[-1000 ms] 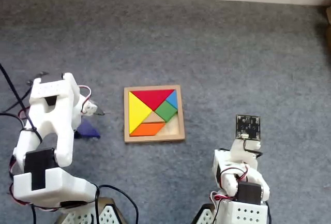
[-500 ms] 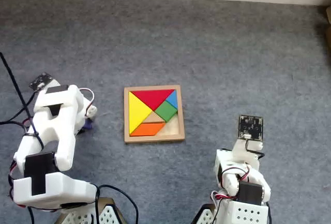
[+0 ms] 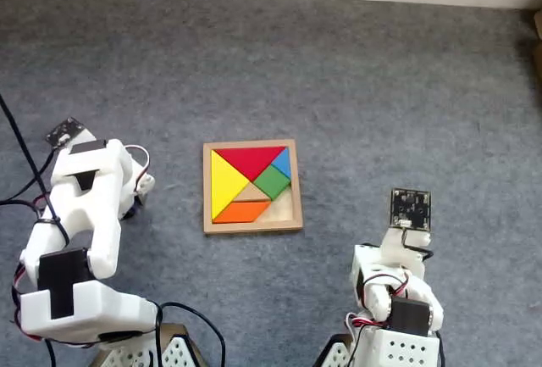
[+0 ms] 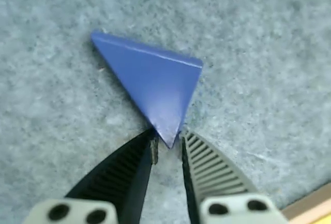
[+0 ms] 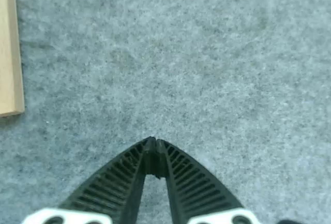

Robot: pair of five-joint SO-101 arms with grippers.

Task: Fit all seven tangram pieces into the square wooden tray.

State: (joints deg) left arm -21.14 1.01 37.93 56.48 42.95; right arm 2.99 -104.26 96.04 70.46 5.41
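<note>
The square wooden tray [image 3: 252, 228] lies on the grey carpet [image 3: 381, 87] between the two arms. It holds a yellow triangle [image 3: 224, 182] on its left side, a red triangle [image 3: 251, 161] along its far edge, a light blue triangle [image 3: 283, 164] in the far right corner, a green square [image 3: 272, 182], a pale tan triangle [image 3: 252, 191] and an orange parallelogram [image 3: 243, 210] along the near edge. The tray's near right corner is bare wood

The dark blue triangle [image 4: 152, 79] lies flat on the carpet, left of the tray and apart from it, under the left arm [image 3: 89, 189]. The left gripper [image 4: 168, 144] is low over it, its fingers [image 4: 137, 169] a little apart with one corner of the triangle between their tips. Whether they touch it cannot be told

The right arm [image 3: 394, 282] is near and to the right of the tray. The right gripper [image 5: 154, 144] hangs over bare carpet with its fingers pressed together, holding nothing, the tray's rim [image 5: 10, 53] off to its left
</note>
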